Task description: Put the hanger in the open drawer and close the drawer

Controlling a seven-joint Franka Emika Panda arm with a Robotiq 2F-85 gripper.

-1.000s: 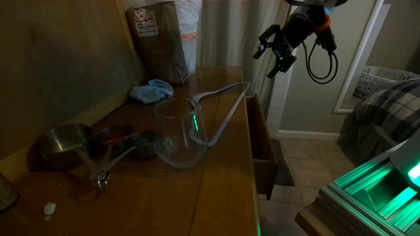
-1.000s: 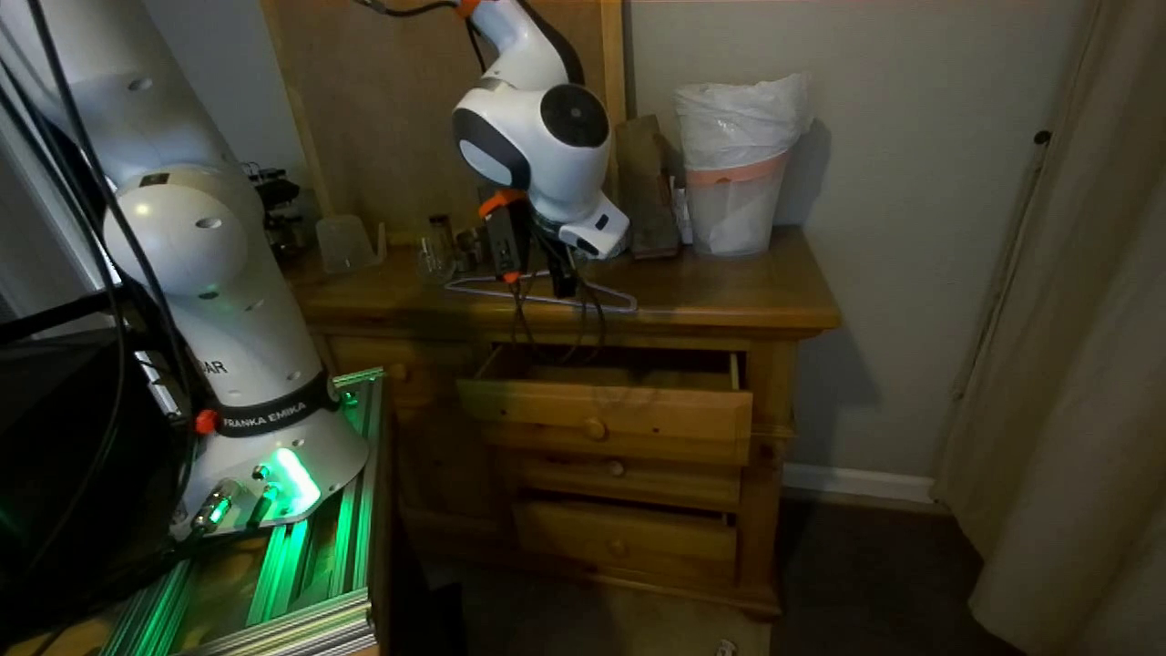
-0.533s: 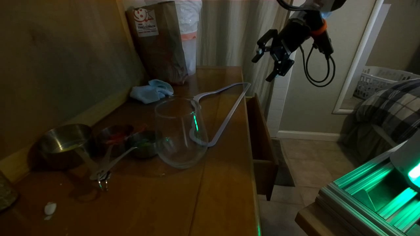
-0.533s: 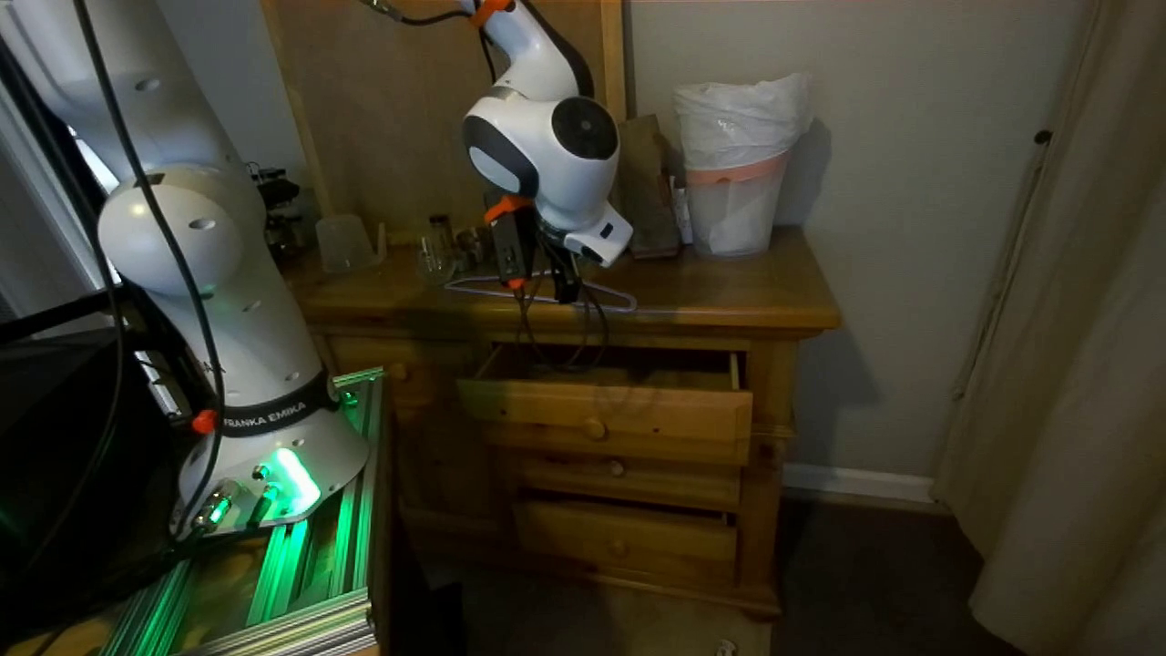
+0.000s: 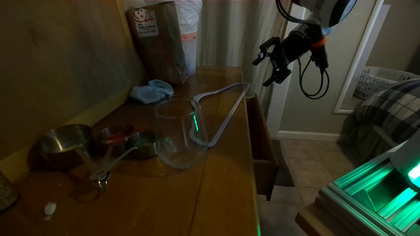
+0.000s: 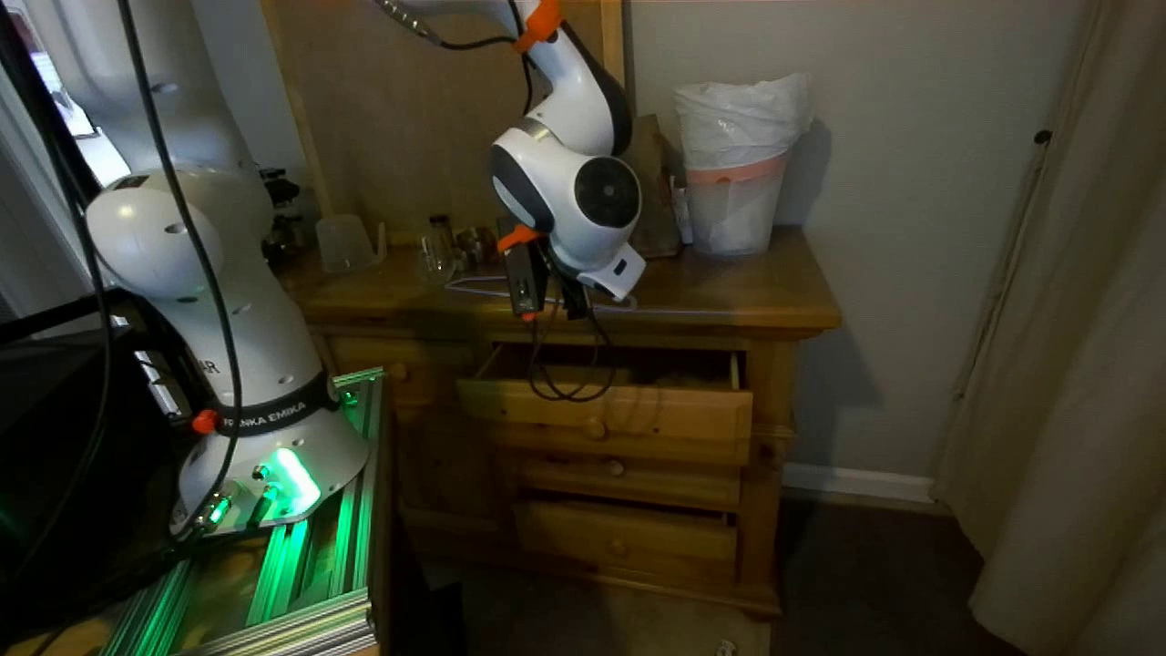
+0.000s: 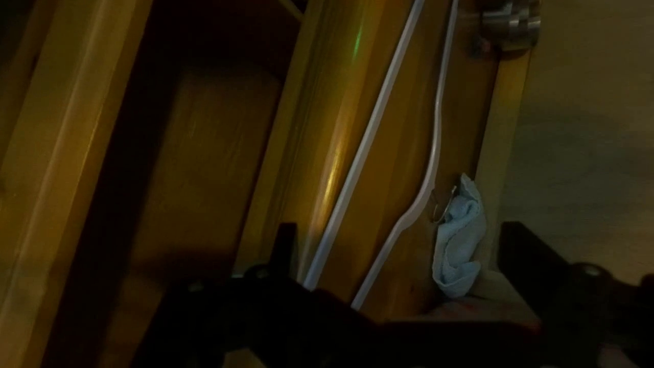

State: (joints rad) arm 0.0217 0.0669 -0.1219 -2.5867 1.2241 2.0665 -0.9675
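The pale hanger (image 5: 230,113) lies flat on the dresser top along its front edge, partly seen through a glass. In the wrist view its two long bars (image 7: 367,135) run down between the fingers, their lower ends hidden behind the gripper. Below the dresser's front edge the wooden drawer (image 6: 669,424) stands pulled out, and its visible inside (image 7: 199,163) holds nothing I can make out. My gripper (image 5: 261,73) is in the air above the drawer side of the dresser, higher than the hanger and apart from it. Its jaws are spread wide, with nothing gripped.
A clear glass (image 5: 180,134) stands against the near end of the hanger's outline. Metal measuring cups (image 5: 65,141), a blue cloth (image 5: 152,91) and a paper bag (image 5: 160,46) line the wall side. A lined bin (image 6: 742,196) stands on the dresser's end. A lower drawer (image 6: 629,542) is slightly out.
The arm has come down, lowering the gripper a little; its cable loop hangs lower. Hanger and drawer are unmoved; the jaws stay spread.
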